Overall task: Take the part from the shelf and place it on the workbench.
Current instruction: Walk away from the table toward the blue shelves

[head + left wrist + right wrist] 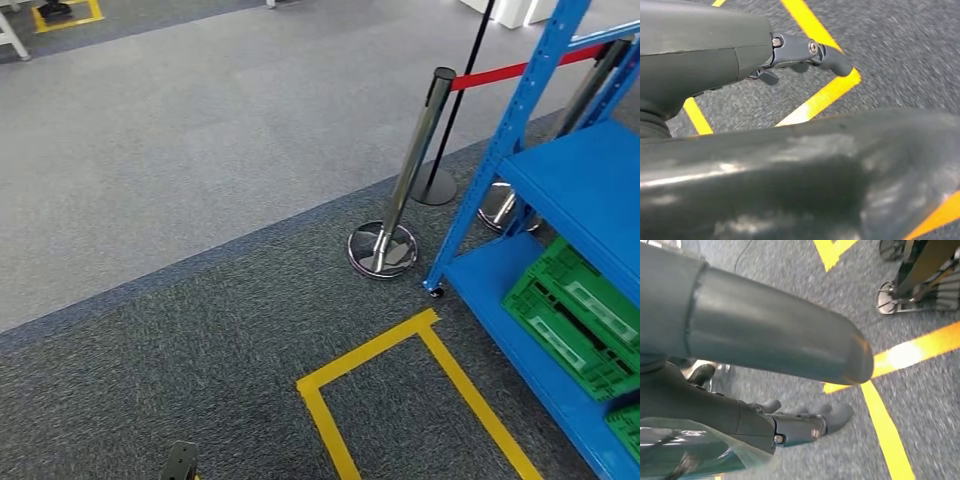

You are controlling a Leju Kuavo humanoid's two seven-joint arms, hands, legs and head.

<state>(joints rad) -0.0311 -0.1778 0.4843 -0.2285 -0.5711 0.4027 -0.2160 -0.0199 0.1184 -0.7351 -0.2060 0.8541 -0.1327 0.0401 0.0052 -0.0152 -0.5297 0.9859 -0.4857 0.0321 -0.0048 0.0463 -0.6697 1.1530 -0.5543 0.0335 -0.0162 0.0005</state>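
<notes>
The blue metal shelf (573,180) stands at the right of the head view, on small castors. On its lowest level lie green slatted plastic crates (581,320), flat and side by side. My left hand (806,52) hangs over the grey carpet with its fingers stretched out and nothing in it. My right hand (806,422) also hangs over the carpet, fingers stretched out and empty. Both hands are well away from the shelf.
A chrome stanchion (392,210) with a red belt (521,70) stands just left of the shelf's corner post. A black pole on a round base (434,185) is behind it. Yellow floor tape (377,350) marks a box in front of the shelf. Grey carpet stretches away to the left.
</notes>
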